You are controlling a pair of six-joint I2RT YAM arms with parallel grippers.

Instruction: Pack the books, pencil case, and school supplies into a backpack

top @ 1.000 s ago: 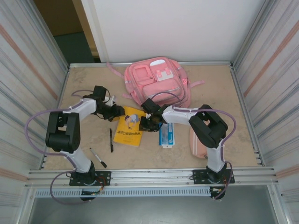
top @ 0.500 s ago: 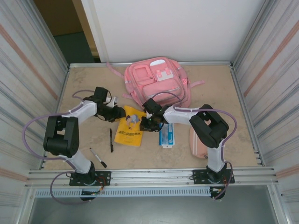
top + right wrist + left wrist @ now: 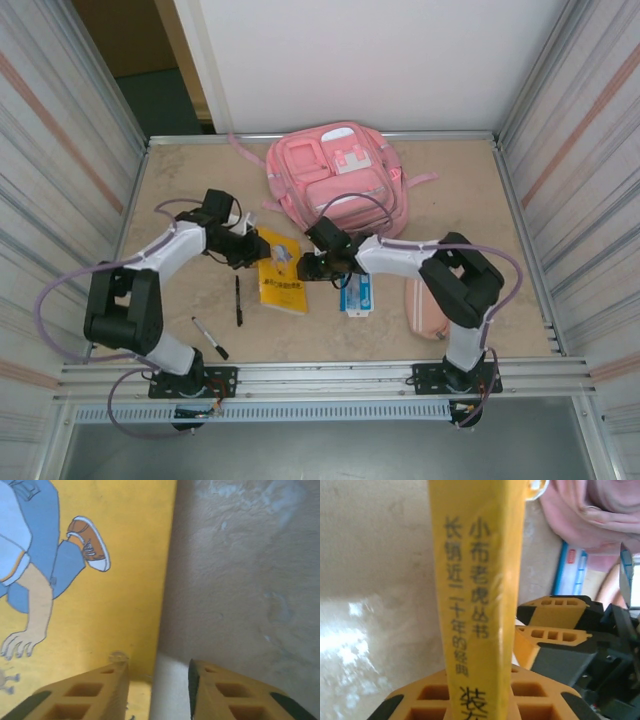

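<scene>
So my left gripper [image 3: 256,247] is clamped tight on the yellow book [image 3: 283,280]. I've got it by one edge, and in my left wrist view it runs straight up out of my fingers [image 3: 420,702], edge-on. The lettering on that strip reads fine: 小布老虎丛书 in the bigger column, 长销近二十年的经典 in the smaller one next to it, and 装 right down where my pads meet it. From above there's dark lettering on the cover too, but it's too small for me to read.

My right gripper [image 3: 303,268] is on the opposite side of the book with its jaws parted. The book's edge sits in the gap between them, but I can't tell if either pad is actually touching it. That wrist cam is right up against the cover art: a cartoon kid in blue with an orange-and-white shoe.

The blue-and-white packet [image 3: 357,290] lies flat just to the right of my right gripper, print unreadable. The pale-pink pencil case [image 3: 425,308] is further right, beside that arm. The pink backpack [image 3: 335,180] lies just beyond both grippers. Two pens [image 3: 238,300] are on the table [image 3: 180,190] on the near side of my left gripper, a black one close by and a white one [image 3: 210,338] with a black end back toward my base.
</scene>
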